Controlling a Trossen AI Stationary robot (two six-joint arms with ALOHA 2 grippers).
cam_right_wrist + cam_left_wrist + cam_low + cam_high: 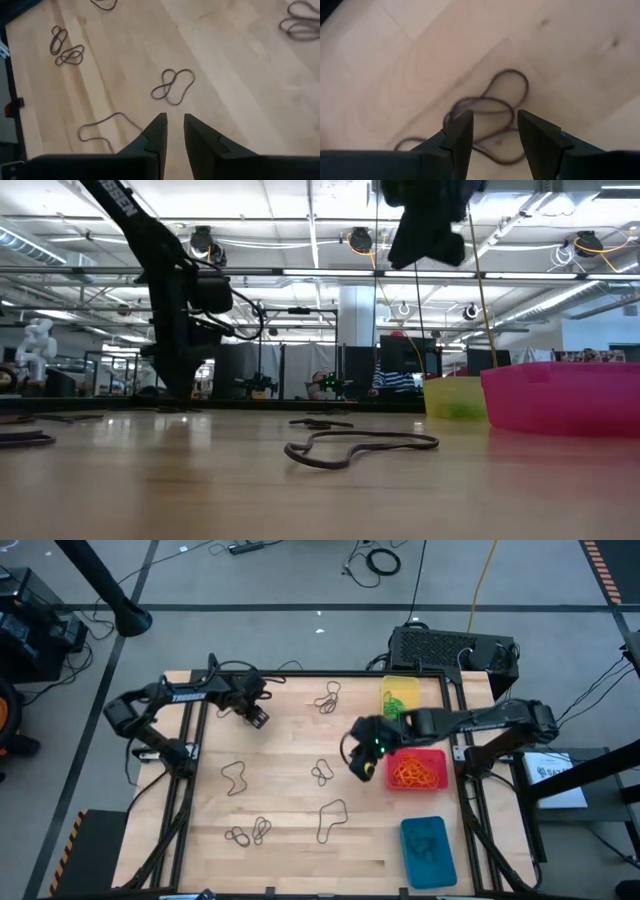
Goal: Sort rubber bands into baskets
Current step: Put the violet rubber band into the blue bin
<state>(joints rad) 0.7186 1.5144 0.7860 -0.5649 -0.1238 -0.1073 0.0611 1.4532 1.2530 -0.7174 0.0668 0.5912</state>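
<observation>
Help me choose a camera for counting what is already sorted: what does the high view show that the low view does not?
Only the high view looks into the baskets: orange bands in the red basket, green ones in the yellow basket, dark ones in the blue basket. It also shows the left gripper and right gripper.
Only the low view shows the room behind the table.
Both show the red and yellow baskets and dark bands loose on the table.
</observation>
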